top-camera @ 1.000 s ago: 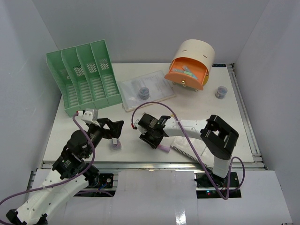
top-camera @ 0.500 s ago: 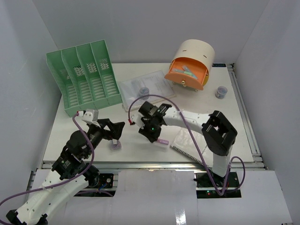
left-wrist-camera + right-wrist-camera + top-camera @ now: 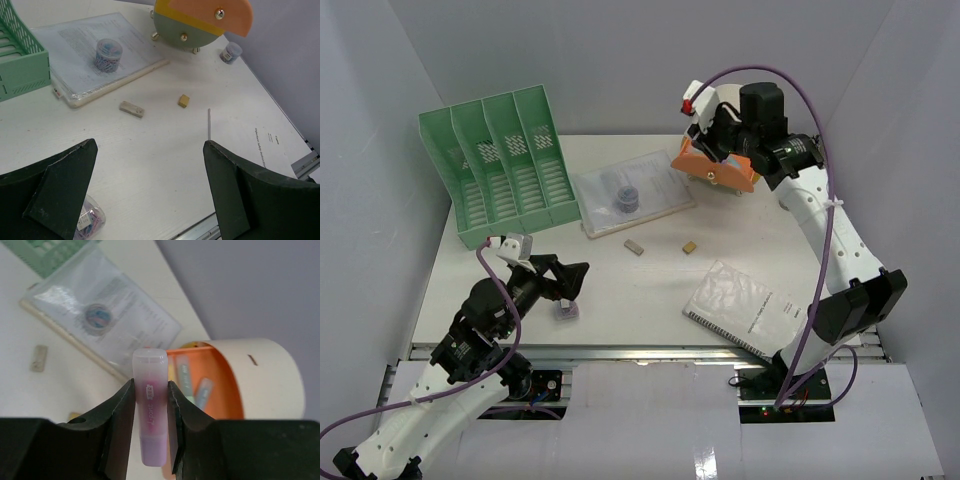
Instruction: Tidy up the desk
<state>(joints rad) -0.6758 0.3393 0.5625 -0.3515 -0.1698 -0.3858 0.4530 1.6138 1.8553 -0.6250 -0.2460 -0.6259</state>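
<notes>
White arms (image 3: pixel 817 207), black jaws, purple cables (image 3: pixel 760 68)

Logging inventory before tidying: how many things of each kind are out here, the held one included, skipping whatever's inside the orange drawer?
Clip jars: 3
Small blocks: 2
Spiral notebook: 1
Document sleeve: 1
Green file rack: 1
Orange drawer organiser: 1
Purple tube in right gripper: 1
Total: 10

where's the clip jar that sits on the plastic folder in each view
Top external: clip jar on the folder, just left of centre, upper half.
Left wrist: upper left.
Right wrist: upper left.
Shared landmark: orange organizer, to the jar's right in every view.
</notes>
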